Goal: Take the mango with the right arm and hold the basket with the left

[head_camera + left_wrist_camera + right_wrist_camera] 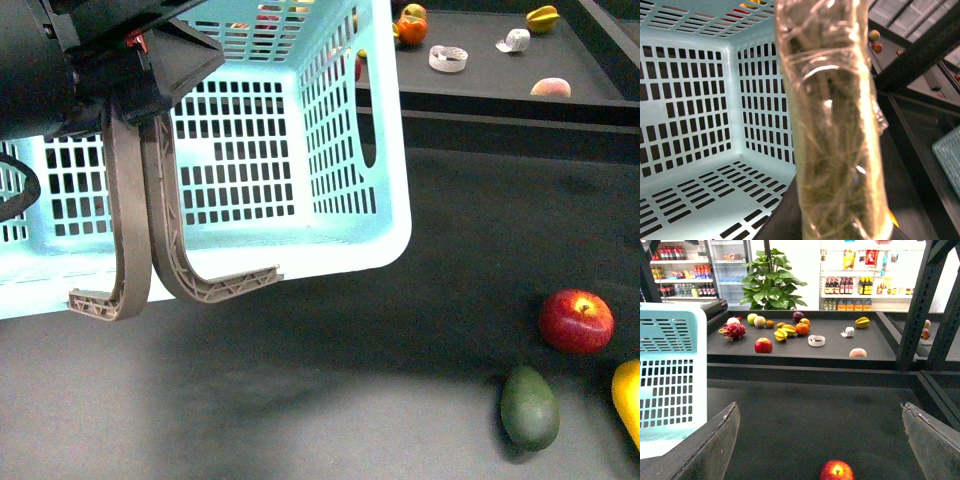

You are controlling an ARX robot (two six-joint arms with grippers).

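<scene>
The basket (340,150) is light turquoise, and its walls and floor are pierced with an even grid of small rectangular slots. The left gripper's two fingers (125,230) are taupe-brown with a ribbed, lattice-like face. Under the basket, the table (300,400) is plain matt dark grey.

To the right of the basket:
- The red apple (577,321) is deep red with a yellowish fleck at the top.
- The oval fruit (529,406) is dark green.
- The mango (628,400) is bright yellow-orange.

Beyond the basket, on a dark shelf (480,85):
- The starfruit (542,18) is yellow.
- The round fruit (412,28) is orange.
- The peach (550,88) is pale pink.
- The tape ring (448,58) is white.

The right gripper (819,407) has charcoal fingers (715,450).
</scene>
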